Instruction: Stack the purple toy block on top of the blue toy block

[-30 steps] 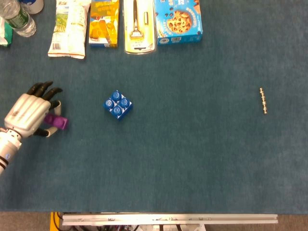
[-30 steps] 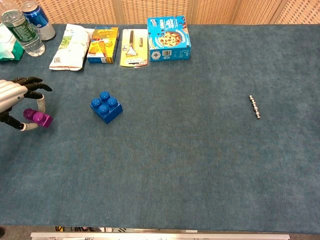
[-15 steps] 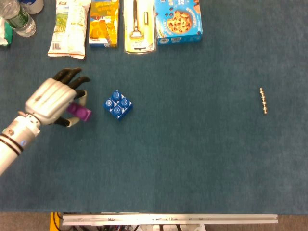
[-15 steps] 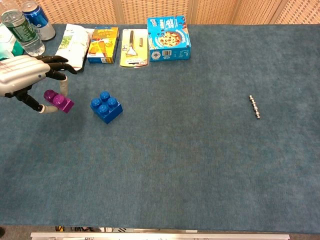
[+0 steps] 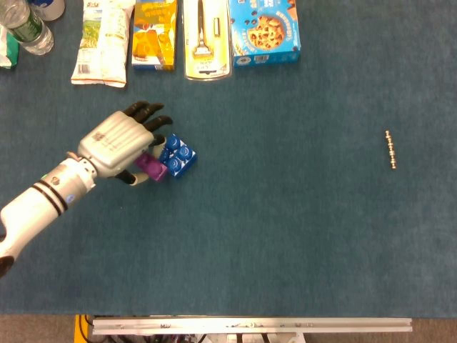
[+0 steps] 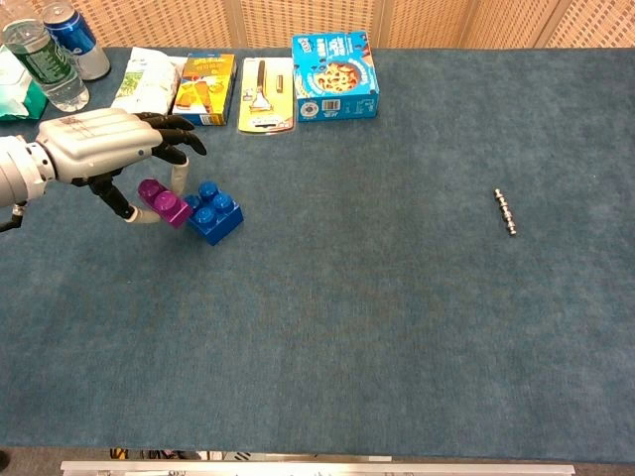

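1. The surface, a blue carpet-like top, carries a row of packages along its far edge: a cookie box, a carded peeler, an orange carton and a snack bag, with bottles at the far left corner. None of these has shifted over the last second.
2. The left hand has swept from near the left edge toward the middle of the surface and now hangs just beside the blue toy block. It pinches the purple toy block between thumb and a finger, its other fingers spread above.
3. The blue toy block sits where it was, left of centre, studs up.
4. The purple toy block, carried off the surface, now overlaps the blue one's left side in both views; whether they touch I cannot tell. It looks tilted and not yet over the studs, so placing likely needs a little more travel, then levelling.
5. The small metal chain near the right edge is unmoved.
6. The right hand shows in neither view.
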`<state>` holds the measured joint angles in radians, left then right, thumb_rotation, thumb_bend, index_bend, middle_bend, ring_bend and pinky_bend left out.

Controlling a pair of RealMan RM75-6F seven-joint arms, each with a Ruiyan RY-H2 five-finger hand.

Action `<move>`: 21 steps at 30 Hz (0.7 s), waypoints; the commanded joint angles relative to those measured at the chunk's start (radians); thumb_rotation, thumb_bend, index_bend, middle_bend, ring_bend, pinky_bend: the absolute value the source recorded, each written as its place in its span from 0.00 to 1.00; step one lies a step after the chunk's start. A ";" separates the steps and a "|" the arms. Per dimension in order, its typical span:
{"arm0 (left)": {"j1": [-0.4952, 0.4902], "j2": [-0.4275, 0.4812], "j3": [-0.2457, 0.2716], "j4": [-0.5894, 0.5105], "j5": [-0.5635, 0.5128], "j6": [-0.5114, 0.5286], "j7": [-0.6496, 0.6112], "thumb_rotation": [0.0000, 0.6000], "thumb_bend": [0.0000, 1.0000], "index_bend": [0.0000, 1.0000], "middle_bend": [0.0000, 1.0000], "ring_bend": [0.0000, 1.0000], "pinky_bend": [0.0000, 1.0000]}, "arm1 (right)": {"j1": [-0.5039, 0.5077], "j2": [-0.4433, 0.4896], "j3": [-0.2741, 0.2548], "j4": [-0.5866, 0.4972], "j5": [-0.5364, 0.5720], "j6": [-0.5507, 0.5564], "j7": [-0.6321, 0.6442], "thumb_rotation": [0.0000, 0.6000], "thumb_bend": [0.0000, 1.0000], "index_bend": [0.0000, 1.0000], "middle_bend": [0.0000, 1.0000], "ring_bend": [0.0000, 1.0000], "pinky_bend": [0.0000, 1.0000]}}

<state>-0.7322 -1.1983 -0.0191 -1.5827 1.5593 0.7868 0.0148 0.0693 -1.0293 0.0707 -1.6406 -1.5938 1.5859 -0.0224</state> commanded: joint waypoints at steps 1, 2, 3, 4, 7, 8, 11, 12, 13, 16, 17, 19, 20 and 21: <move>-0.022 -0.018 -0.004 0.016 0.001 -0.020 -0.017 1.00 0.23 0.53 0.17 0.03 0.08 | -0.003 0.001 0.000 -0.001 0.001 0.003 -0.002 1.00 0.35 0.34 0.43 0.35 0.39; -0.028 -0.023 -0.006 0.021 0.000 -0.024 -0.020 1.00 0.23 0.53 0.17 0.03 0.08 | -0.003 0.001 0.000 -0.002 0.001 0.004 -0.003 1.00 0.35 0.34 0.43 0.35 0.39; -0.036 -0.031 -0.008 0.028 -0.001 -0.030 -0.023 1.00 0.23 0.53 0.17 0.03 0.08 | -0.004 0.001 0.000 -0.002 0.001 0.004 -0.003 1.00 0.35 0.34 0.43 0.35 0.39; -0.041 -0.037 -0.009 0.034 -0.002 -0.033 -0.024 1.00 0.23 0.53 0.17 0.03 0.08 | -0.004 0.001 0.000 -0.002 0.001 0.004 -0.003 1.00 0.35 0.34 0.43 0.35 0.39; -0.055 -0.054 -0.012 0.054 -0.007 -0.041 -0.020 1.00 0.23 0.53 0.17 0.03 0.08 | -0.005 0.003 0.001 -0.004 0.002 0.005 -0.004 1.00 0.35 0.34 0.43 0.35 0.39; -0.057 -0.060 -0.011 0.062 -0.011 -0.043 -0.016 1.00 0.23 0.53 0.17 0.03 0.08 | -0.006 0.003 0.002 -0.004 0.002 0.006 -0.004 1.00 0.35 0.34 0.43 0.35 0.39; -0.062 -0.072 -0.014 0.074 -0.028 -0.044 -0.005 1.00 0.23 0.52 0.17 0.03 0.08 | -0.007 0.005 0.003 -0.004 0.005 0.007 -0.004 1.00 0.35 0.34 0.43 0.35 0.39; -0.062 -0.075 -0.014 0.077 -0.033 -0.044 -0.001 1.00 0.23 0.52 0.17 0.03 0.08 | -0.008 0.005 0.003 -0.004 0.005 0.007 -0.004 1.00 0.35 0.34 0.43 0.35 0.39; -0.063 -0.078 -0.014 0.080 -0.040 -0.046 0.004 1.00 0.23 0.52 0.17 0.03 0.08 | -0.008 0.005 0.003 -0.004 0.005 0.007 -0.004 1.00 0.35 0.34 0.43 0.35 0.39; -0.065 -0.089 -0.016 0.085 -0.060 -0.049 0.017 1.00 0.23 0.53 0.17 0.03 0.08 | -0.007 0.005 0.004 -0.003 0.006 0.005 -0.003 1.00 0.35 0.34 0.43 0.35 0.39; -0.065 -0.092 -0.017 0.087 -0.065 -0.049 0.020 1.00 0.23 0.53 0.17 0.03 0.08 | -0.008 0.005 0.004 -0.003 0.006 0.005 -0.002 1.00 0.35 0.34 0.43 0.35 0.39; -0.067 -0.099 -0.017 0.090 -0.074 -0.048 0.024 1.00 0.23 0.53 0.17 0.03 0.08 | -0.008 0.005 0.004 -0.002 0.007 0.005 -0.001 1.00 0.35 0.34 0.43 0.35 0.39; -0.068 -0.102 -0.017 0.091 -0.078 -0.048 0.027 1.00 0.23 0.53 0.17 0.03 0.08 | -0.009 0.005 0.005 -0.001 0.007 0.005 0.000 1.00 0.35 0.34 0.43 0.35 0.39; -0.068 -0.104 -0.016 0.092 -0.080 -0.048 0.029 1.00 0.23 0.53 0.17 0.03 0.08 | -0.009 0.006 0.005 -0.001 0.007 0.006 0.001 1.00 0.35 0.34 0.43 0.35 0.39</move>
<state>-0.8002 -1.3019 -0.0352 -1.4913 1.4800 0.7387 0.0436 0.0604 -1.0239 0.0754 -1.6414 -1.5870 1.5918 -0.0217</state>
